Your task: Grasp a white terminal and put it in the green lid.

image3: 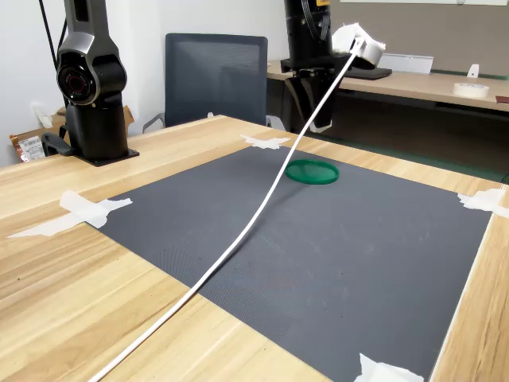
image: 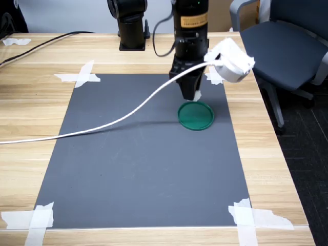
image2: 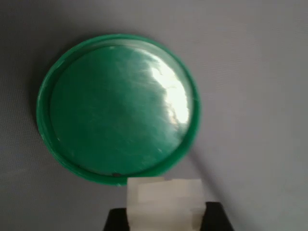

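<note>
Nearest us in the first exterior view, tape strips (image: 32, 219) pin a dark mat (image: 143, 169) to the wooden table (image: 25, 118). Farther on, the green lid (image: 196, 115) lies empty; just above it our gripper (image: 190, 94) is clamped on the white terminal (image2: 163, 202). Beyond stands an office chair (image: 282, 46).

Office: swivel chair (image: 284, 41); wooden desks (image: 31, 102)

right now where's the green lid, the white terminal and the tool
green lid (image: 196, 116), first exterior view, centre of its floor
white terminal (image2: 164, 201), wrist view, its front face
tool (image: 190, 94), first exterior view, between its fingertips
</note>
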